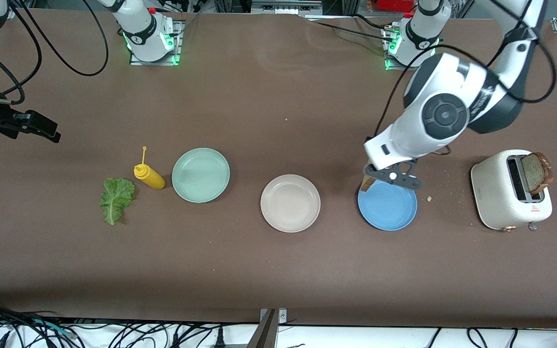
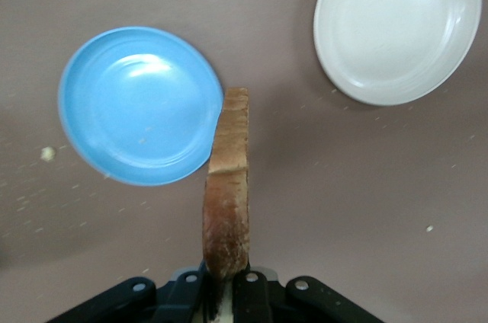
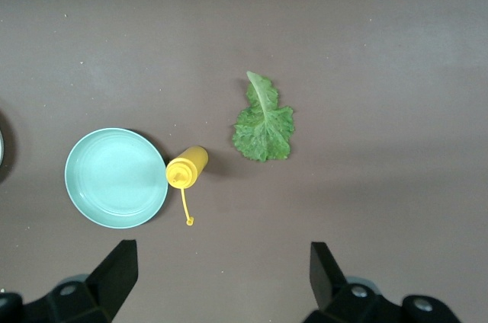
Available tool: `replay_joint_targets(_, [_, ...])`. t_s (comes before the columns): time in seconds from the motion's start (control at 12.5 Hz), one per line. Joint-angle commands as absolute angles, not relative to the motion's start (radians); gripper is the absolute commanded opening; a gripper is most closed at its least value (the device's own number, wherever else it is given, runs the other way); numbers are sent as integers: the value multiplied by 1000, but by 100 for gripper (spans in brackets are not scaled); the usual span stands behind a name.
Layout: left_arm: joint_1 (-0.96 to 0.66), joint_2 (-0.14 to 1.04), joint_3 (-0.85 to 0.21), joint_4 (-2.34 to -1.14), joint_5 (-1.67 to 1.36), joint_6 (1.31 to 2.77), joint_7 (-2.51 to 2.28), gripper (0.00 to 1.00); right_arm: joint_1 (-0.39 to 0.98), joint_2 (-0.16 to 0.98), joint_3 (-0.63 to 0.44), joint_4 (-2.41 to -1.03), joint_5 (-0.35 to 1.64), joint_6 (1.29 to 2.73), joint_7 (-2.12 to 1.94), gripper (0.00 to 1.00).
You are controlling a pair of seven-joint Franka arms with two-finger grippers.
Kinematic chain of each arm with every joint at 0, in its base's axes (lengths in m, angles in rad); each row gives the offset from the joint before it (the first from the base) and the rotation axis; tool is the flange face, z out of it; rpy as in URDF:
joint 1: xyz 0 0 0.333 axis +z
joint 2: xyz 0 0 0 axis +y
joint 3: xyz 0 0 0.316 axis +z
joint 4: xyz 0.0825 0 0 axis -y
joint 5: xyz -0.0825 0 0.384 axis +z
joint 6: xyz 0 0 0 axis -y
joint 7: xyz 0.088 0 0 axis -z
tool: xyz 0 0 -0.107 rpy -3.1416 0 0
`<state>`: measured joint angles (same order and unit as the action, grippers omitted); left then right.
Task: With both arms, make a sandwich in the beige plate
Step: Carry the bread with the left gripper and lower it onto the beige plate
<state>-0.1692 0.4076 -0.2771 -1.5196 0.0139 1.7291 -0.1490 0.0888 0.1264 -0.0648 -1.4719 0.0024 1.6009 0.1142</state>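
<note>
The left gripper [image 1: 368, 182] hangs in the right half of the front frame, over the edge of the blue plate [image 1: 388, 208] that faces the beige plate, with its jaws clamped on a bread slice [image 2: 227, 186]. In the left wrist view the slice stands on edge, crust outward, running up from the jaws at the bottom centre of the frame and overlapping the blue plate's rim. The beige plate [image 1: 290, 203] lies bare at the centre of the front frame, between the blue plate and the mint-green plate [image 1: 200, 174], all three apart from one another on the brown surface [image 1: 278, 270]. A second bread slice [image 1: 535, 173] stands tilted in one slot of the white toaster [image 1: 505, 193] at the right edge of the front frame, at the left arm's end of the surface; crumbs are scattered between toaster and blue plate. The lettuce leaf [image 1: 115, 198] lies flat in the left part of the front frame, with a yellow squeeze bottle [image 1: 149, 176] standing upright between the leaf and the mint-green plate, nozzle cap flipped off on its tether. The right gripper [image 3: 221, 273] waits high over the surface at the right arm's end; in its wrist view the jaws stand wide and hold nothing, with leaf, bottle and mint-green plate below.
</note>
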Motion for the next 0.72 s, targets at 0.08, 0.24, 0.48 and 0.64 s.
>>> replay_joint_targets(0.08, [-172,514,-270,-1462,-185,1863,-161,0,89,127,-67,-1473,15,1608,101,100])
replay_joint_targets(0.24, [-163,555,-268,-1462,-366,1943,-149,0,89,129,-67,-1473,15,1608,101,100])
replay_joint_targets(0.48, [-155,626,-265,-1428,-558,2019,-144,0,89,129,-67,-1473,15,1608,101,100])
replay_joint_targets(0.64, [-153,672,-265,-1405,-603,2019,-94,0,89,129,-67,-1473,17,1608,101,100])
